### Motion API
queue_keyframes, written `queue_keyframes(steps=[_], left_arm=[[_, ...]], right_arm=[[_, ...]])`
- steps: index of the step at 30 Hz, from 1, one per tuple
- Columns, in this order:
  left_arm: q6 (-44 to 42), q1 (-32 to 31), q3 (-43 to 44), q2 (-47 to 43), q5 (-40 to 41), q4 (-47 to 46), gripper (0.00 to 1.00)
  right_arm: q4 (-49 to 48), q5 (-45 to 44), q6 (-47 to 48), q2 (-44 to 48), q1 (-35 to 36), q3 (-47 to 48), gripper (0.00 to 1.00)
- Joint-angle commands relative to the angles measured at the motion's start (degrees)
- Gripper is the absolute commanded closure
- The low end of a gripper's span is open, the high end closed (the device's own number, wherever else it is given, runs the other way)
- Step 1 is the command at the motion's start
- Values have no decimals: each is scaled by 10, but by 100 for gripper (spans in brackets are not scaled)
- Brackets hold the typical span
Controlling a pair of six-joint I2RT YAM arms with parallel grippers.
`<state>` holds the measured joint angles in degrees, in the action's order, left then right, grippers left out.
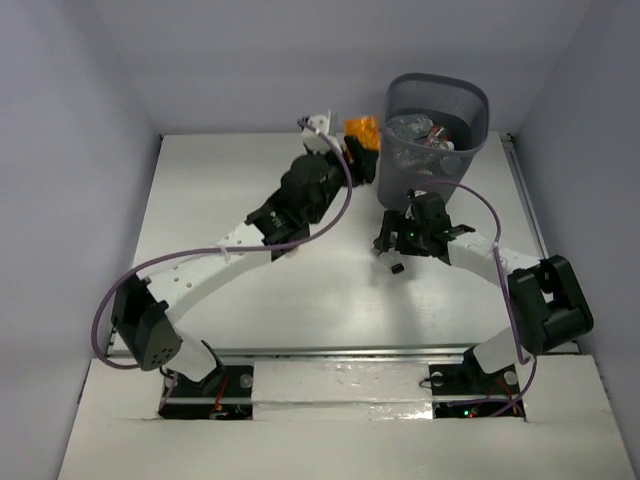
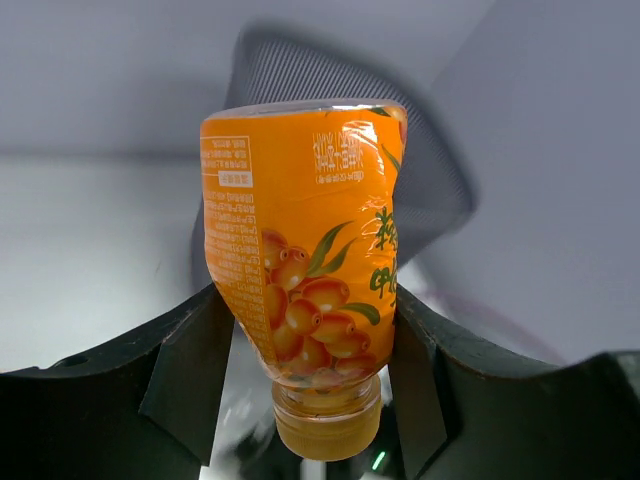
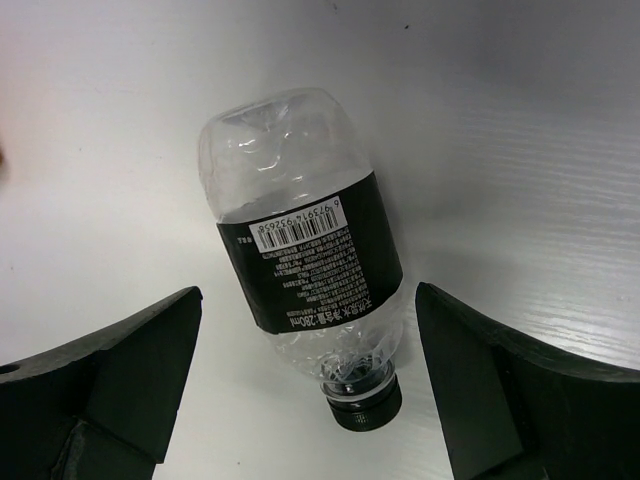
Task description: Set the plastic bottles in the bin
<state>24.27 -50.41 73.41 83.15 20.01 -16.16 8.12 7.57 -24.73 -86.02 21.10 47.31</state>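
Two bottles are in play as we look in. Nearest to us, the right tool (image 3: 307, 292) hangs low over the bench (image 1: 300, 300) with its jaws spread wide, holding nothing. Lying on its side between them is a clear bottle (image 3: 300, 260) with a black label, dark cap pointing back toward the wrist, crinkled base pointing away; neither jaw touches it. Farther out, the left tool (image 2: 305, 300) is pinching the orange bottle (image 2: 300, 240) across its lower body, cap end toward the wrist, and carries it in the air well above the bench. From the overhead camera that orange bottle (image 1: 362, 130) sits just beside the left rim of the bin (image 1: 400, 175), not yet over the opening as far as we can judge. At the back, the bin already holds a heap of crumpled bottles (image 1: 420, 130). So we read this as the carry-and-drop step for the left arm: it needs a short move right to clear the rim, then a release. The right arm looks set for its own pick, which calls for lowering and closing squarely across the labelled body.
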Motion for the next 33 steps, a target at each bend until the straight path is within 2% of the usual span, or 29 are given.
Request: queue_keyframes(steps=[1,2,5,6,7,8,10,12,13,15,16,20,22,23,26,27,29,30,32,33], left_arm=[[-44,19,116,46,-55,-57,66],[-48,27,197,94,-72,-47,65],[-51,41,323,179,-108,-16,63],[-48,41,400,237,-113,-11,62],[-47,46,438,265,-117,1,62],[-44,46,520,296,-126,9,61],[-35,46,596,382,-137,29,59],[-26,52,675,447,-158,29,45],[-14,52,689,460,-167,22,26],[-4,59,693,475,-182,16,5],[-1,59,687,475,-184,11,1],[-23,64,613,425,-182,16,1],[-45,64,559,355,-169,4,1],[-55,64,494,293,-142,1,1],[-70,69,356,179,-68,-22,1],[-57,76,247,97,-51,-32,1],[-32,92,143,20,-11,-40,1],[-23,102,46,-52,-2,-35,1],[23,130,-43,-119,30,3,11],[35,140,-126,-181,34,17,14]], right_arm=[[-18,8,10,-15,6,32,7],[-21,10,9,-19,6,33,7],[-28,17,4,-28,11,31,8],[-30,17,3,-29,11,30,9],[-33,17,2,-30,11,28,9],[-34,17,2,-33,11,28,11],[-34,15,3,-36,11,30,11],[-37,17,0,-41,11,31,14],[-37,17,-1,-42,11,31,15],[-43,16,-3,-44,11,31,19],[-45,16,-5,-44,11,32,21],[-54,12,-8,-41,11,31,36],[-57,10,-12,-37,11,30,38],[-60,10,-14,-34,11,28,40],[-72,14,-24,-12,11,21,44],[-73,19,-24,-5,11,19,44],[-73,26,-28,15,11,18,44],[-69,30,-28,39,11,19,44],[-53,33,-26,70,11,23,44],[-47,38,-25,104,11,27,44]])
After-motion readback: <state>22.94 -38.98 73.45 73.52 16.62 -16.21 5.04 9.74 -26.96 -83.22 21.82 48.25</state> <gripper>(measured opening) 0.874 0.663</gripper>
